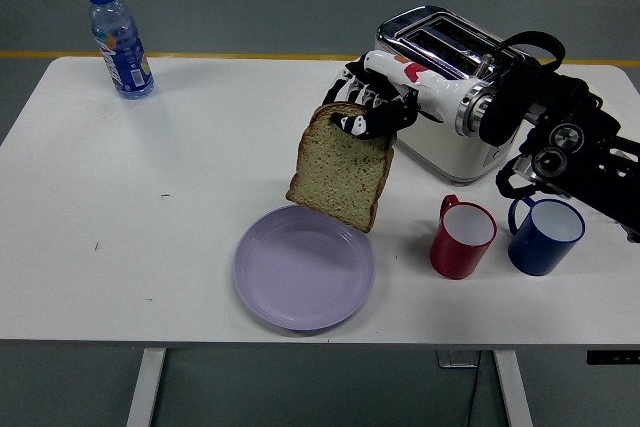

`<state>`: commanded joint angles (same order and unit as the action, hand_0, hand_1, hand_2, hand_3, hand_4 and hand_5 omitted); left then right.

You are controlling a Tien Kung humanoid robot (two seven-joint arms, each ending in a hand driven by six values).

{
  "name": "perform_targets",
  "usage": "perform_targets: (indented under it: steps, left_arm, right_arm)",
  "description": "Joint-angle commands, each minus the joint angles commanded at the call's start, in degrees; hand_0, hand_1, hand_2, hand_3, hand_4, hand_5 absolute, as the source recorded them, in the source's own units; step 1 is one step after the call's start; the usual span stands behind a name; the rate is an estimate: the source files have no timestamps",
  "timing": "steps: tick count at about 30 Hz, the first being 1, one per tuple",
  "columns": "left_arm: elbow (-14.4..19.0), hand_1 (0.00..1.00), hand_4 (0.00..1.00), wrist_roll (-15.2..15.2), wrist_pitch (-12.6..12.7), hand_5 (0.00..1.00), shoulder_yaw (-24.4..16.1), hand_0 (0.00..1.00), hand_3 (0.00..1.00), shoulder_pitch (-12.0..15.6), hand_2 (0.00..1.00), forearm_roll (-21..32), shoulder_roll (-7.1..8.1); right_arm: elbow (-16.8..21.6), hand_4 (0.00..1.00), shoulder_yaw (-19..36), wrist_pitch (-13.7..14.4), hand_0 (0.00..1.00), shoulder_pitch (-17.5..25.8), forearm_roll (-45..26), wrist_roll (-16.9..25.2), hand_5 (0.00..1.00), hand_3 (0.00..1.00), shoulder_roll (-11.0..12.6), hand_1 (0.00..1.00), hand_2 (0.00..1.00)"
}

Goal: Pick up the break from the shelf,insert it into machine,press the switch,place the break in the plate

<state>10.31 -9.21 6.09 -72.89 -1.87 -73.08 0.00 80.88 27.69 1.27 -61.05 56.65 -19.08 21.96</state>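
Observation:
A slice of brown bread (341, 175) hangs upright just above the far right rim of the lilac plate (290, 282). My right hand (372, 110) is shut on the slice's top edge, fingers curled over the crust. The right arm reaches in from the right, crossing in front of the white and chrome toaster (452, 57), whose two slots on top show nothing in them. The bread's lower corner is close over the plate; I cannot tell whether it touches. The left arm does not show.
A red mug (462, 238) and a blue mug (545, 234) stand right of the plate, under my forearm. A water bottle (119, 42) with a blue cap stands at the far left corner. The shelf is hidden behind my arm.

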Motion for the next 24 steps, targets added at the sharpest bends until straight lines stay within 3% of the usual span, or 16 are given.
perform_targets:
  steps: [24]
  left_arm:
    - [0.00, 0.768, 0.426, -0.16, -0.10, 0.940, 0.49, 0.699, 0.707, 0.06, 0.794, -0.14, 0.00]
  right_arm:
    - [-9.42, 0.600, 0.03, 0.68, 0.138, 8.74, -8.08, -0.23, 0.002, 0.485, -10.18, 0.206, 0.328]
